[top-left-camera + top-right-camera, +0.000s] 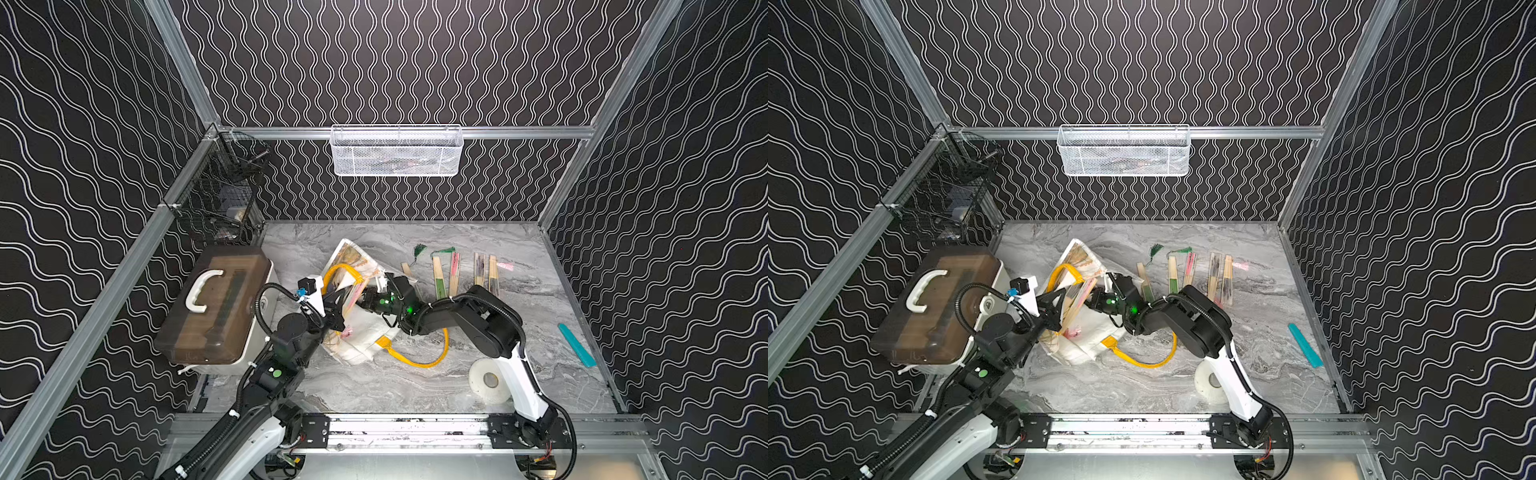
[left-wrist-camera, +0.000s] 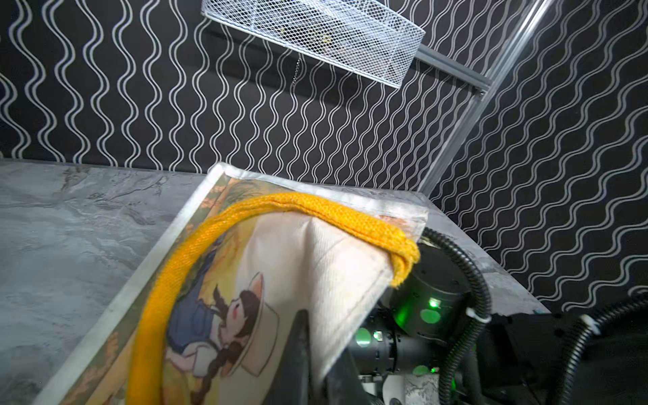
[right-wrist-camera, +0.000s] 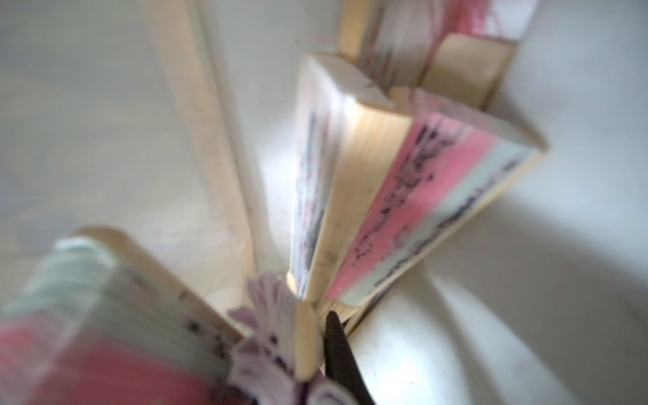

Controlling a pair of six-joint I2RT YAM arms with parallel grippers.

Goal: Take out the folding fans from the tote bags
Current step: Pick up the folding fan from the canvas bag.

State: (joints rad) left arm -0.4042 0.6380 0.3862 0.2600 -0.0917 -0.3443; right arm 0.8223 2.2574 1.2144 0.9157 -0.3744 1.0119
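Flanking tote bag (image 1: 361,343): box (image 1: 216,307), laid-out fans (image 1: 439,276).

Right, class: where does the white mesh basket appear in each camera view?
Top view: white mesh basket, upper centre.
Top view: the same, a little further left.
Left wrist: at the picture's upper edge.
Right wrist: not in it.
Shared landmark: the aluminium rail it hangs from.

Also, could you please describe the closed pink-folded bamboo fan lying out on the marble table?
On the grey marble tabletop, find the row of five closed tan bamboo fans lying side by side beyond the right arm. The pink-folded fan is the middle one. Its neighbours show green or dark folds, while its folds are pink.
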